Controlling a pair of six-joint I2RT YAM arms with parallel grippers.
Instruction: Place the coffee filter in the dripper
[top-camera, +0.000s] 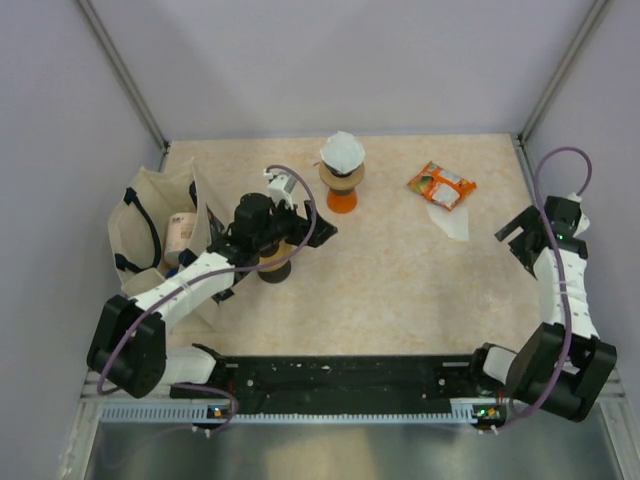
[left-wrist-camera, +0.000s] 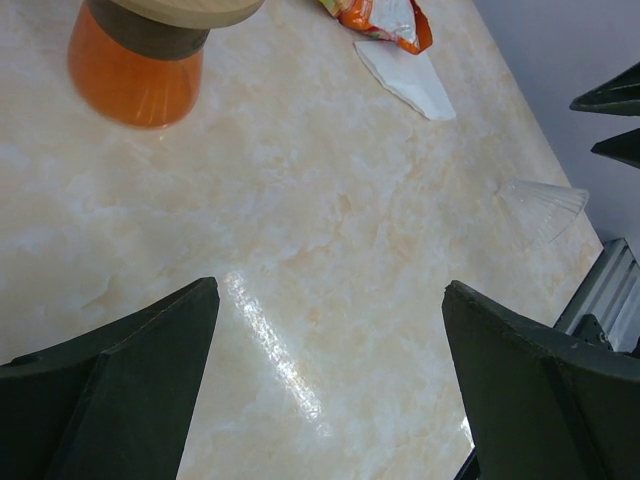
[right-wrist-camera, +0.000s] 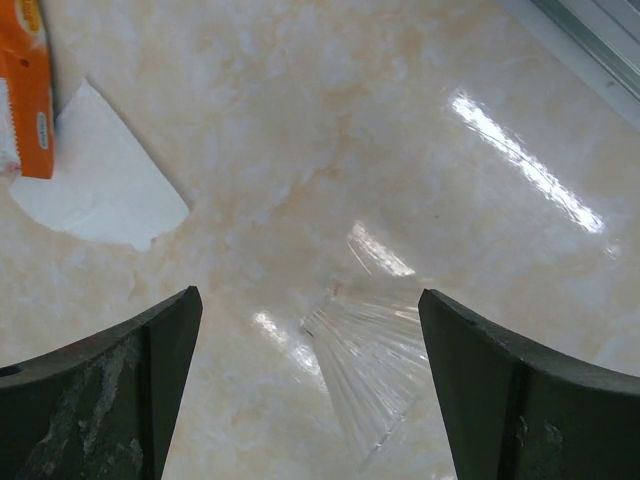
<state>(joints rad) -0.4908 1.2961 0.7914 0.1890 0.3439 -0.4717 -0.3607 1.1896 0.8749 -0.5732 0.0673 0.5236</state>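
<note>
Filter (top-camera: 342, 152): white paper cone seated in the mouth of the dripper (top-camera: 342, 190), far centre of the table. Its top stands open above the wooden collar.

Containers, near to far:
- Bag (top-camera: 165, 185), cream cloth with black straps, stands open at the left edge. A tan-labelled cylinder (top-camera: 180, 232) stands in it; the other contents are too dark to identify.
- Dripper: wooden collar on an orange base, upright. It holds the filter and nothing else that shows.

Surface and room:
- Table (top-camera: 400, 290): glossy beige marble pattern with streaks of glare in both wrist views.
- Black rail (top-camera: 340, 372) along the near edge carries both arm bases.
- Dark round item (top-camera: 275, 270) sits under the left wrist, mostly hidden.
- Clear ribbed cone (right-wrist-camera: 365, 370) lies on the table at the right side.
- Spare filter (top-camera: 452, 220) lies flat, right of the dripper, with one end tucked under an orange packet (top-camera: 441, 185).
- Walls (top-camera: 330, 60) are plain pale lilac panels with metal posts at the far corners.

Grippers:
- Left gripper (left-wrist-camera: 330, 290): jaws spread wide and nothing between them. It hangs over bare table just near of the dripper base, with no contact.
- Right gripper (right-wrist-camera: 310, 295): jaws wide apart and holding nothing. It hangs at the right edge, well apart from the dripper. The clear cone shows on the table in the gap between its fingers, and the spare filter lies off to one side.
</note>
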